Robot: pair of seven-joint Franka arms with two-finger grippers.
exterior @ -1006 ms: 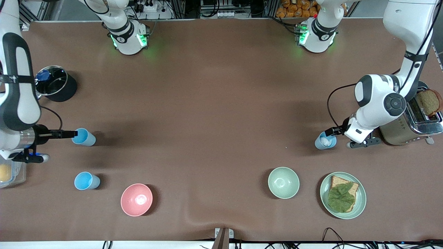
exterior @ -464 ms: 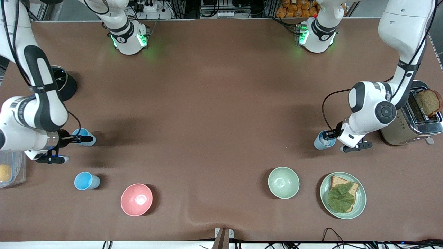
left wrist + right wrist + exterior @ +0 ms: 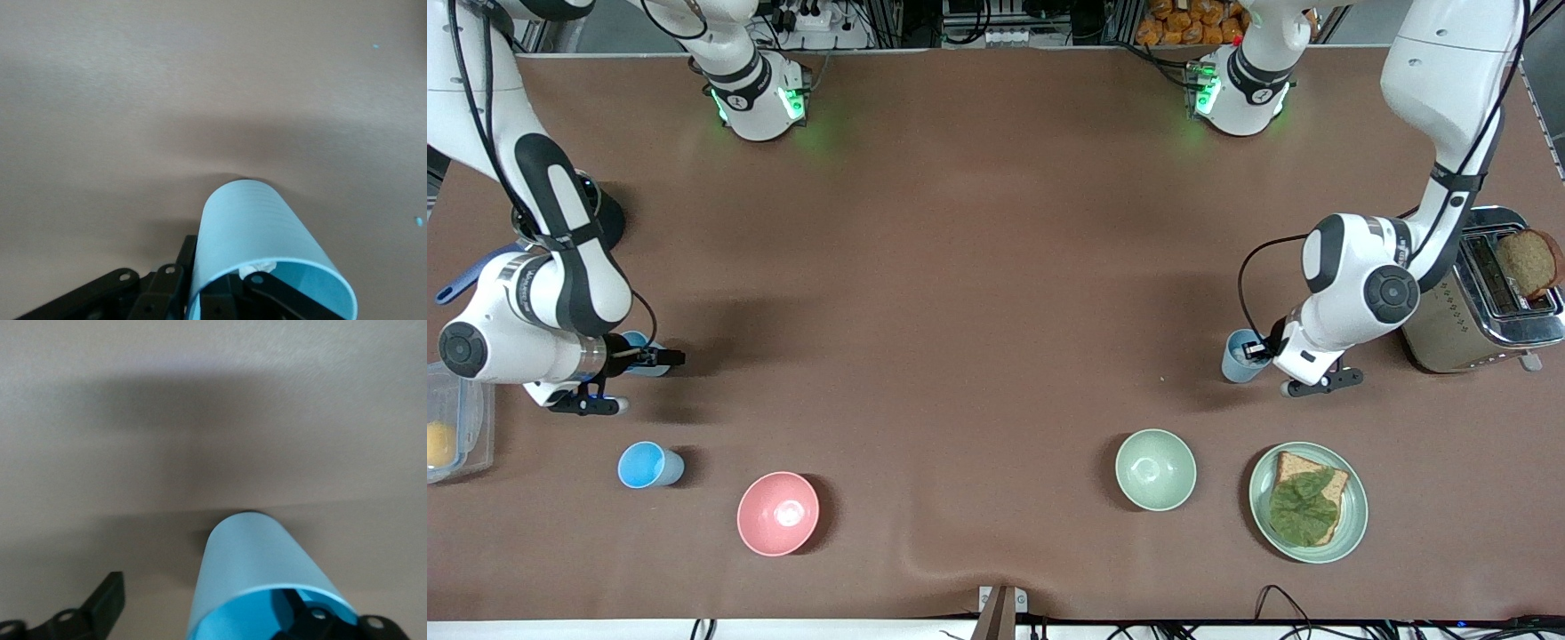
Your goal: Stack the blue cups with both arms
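left gripper (image 3: 1254,348) clamped on the grey-blue cup (image 3: 1236,356) wall near the toaster (image 3: 1476,307); right gripper (image 3: 660,358) straddling a sky-blue cup (image 3: 640,341) wall, grip uncertain.

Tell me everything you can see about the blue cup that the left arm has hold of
The pale blue cup is a small plain tapered tumbler, plastic by its look, with faint rings around its wall. It seems upright on the brown table at the left arm's end, beside the toaster and farther from the front camera than the green bowl. The left gripper grips its rim, one finger inside. Something small and white shows inside.
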